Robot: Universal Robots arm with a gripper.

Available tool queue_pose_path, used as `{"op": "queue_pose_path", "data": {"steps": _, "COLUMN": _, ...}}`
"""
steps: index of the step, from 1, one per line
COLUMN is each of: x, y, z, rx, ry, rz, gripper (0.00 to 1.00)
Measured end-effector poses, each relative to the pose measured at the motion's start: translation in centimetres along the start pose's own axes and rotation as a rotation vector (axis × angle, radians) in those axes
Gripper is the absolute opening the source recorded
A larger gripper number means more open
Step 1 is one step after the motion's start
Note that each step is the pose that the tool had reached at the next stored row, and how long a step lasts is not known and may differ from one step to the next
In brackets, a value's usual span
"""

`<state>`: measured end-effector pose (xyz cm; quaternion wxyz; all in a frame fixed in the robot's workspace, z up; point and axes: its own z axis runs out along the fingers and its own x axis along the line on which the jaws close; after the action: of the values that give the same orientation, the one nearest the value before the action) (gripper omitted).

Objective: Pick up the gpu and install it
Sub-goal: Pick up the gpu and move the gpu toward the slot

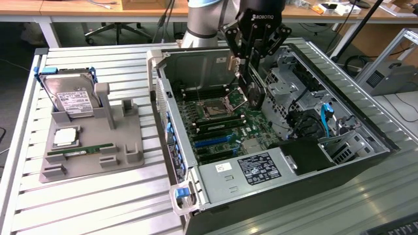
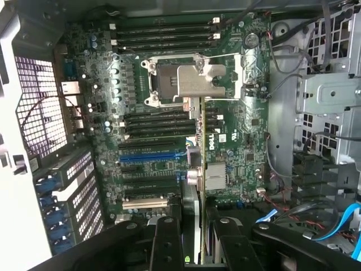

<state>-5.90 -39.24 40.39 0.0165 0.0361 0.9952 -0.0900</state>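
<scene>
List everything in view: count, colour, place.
table: one, white, under everything.
computer case: one, grey, open, on the table.
motherboard: one, dark green, inside the case.
fixture: one, grey, beside the case, exterior view's left.
hard drive: one, silver, standing in the fixture.
square chip: one, silver, on the fixture.
memory stick: one, green, on the fixture.
gpu: one, dark, above the motherboard.
arm: one, grey, behind the case.
pincer: one, black, shut on the gpu.

I have the open case [image 1: 171, 122] on the slatted table [image 1: 98, 205] at the exterior view's right, the parts holder [image 1: 98, 142] just left of it — hard drive [image 1: 73, 100] at its far end, memory stick [image 1: 81, 149] nearer. The gpu [image 1: 253, 93] hangs from the gripper [image 1: 247, 68] over the motherboard [image 1: 222, 127] inside the case.
</scene>
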Motion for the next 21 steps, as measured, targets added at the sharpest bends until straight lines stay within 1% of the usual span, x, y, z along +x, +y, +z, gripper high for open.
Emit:
{"op": "queue_pose_path", "data": {"steps": 5, "x": -0.6, "y": 0.06, "z": 0.11, "rx": 0.0078, "ry": -0.0006, "rz": 0.000, "gripper": 0.27}}
{"op": "queue_pose_path", "data": {"steps": 7, "x": -0.9, "y": 0.10, "z": 0.18, "rx": 0.0129, "ry": -0.0010, "rz": 0.000, "gripper": 0.27}}
{"op": "queue_pose_path", "data": {"steps": 9, "x": -1.1, "y": 0.12, "z": 0.21, "rx": 0.0159, "ry": -0.0012, "rz": 0.000, "gripper": 0.27}}
{"op": "queue_pose_path", "data": {"steps": 10, "x": -1.3, "y": 0.14, "z": 0.25, "rx": 0.0185, "ry": -0.0014, "rz": -0.001, "gripper": 0.27}}
{"op": "queue_pose_path", "data": {"steps": 13, "x": -1.6, "y": 0.17, "z": 0.30, "rx": 0.0239, "ry": -0.0018, "rz": -0.001, "gripper": 0.27}}
{"op": "queue_pose_path", "data": {"steps": 15, "x": -1.9, "y": 0.20, "z": 0.37, "rx": 0.0295, "ry": -0.0022, "rz": -0.001, "gripper": 0.27}}
{"op": "queue_pose_path", "data": {"steps": 17, "x": -2.1, "y": 0.22, "z": 0.42, "rx": 0.0326, "ry": -0.0025, "rz": -0.001, "gripper": 0.27}}
{"op": "queue_pose_path", "data": {"steps": 18, "x": -2.2, "y": 0.24, "z": 0.45, "rx": 0.0353, "ry": -0.0026, "rz": -0.001, "gripper": 0.27}}
{"op": "queue_pose_path", "data": {"steps": 20, "x": -2.3, "y": 0.25, "z": 0.50, "rx": 0.0383, "ry": -0.0029, "rz": -0.001, "gripper": 0.27}}
{"op": "queue_pose_path", "data": {"steps": 21, "x": -2.5, "y": 0.27, "z": 0.55, "rx": 0.0407, "ry": -0.0031, "rz": -0.001, "gripper": 0.27}}
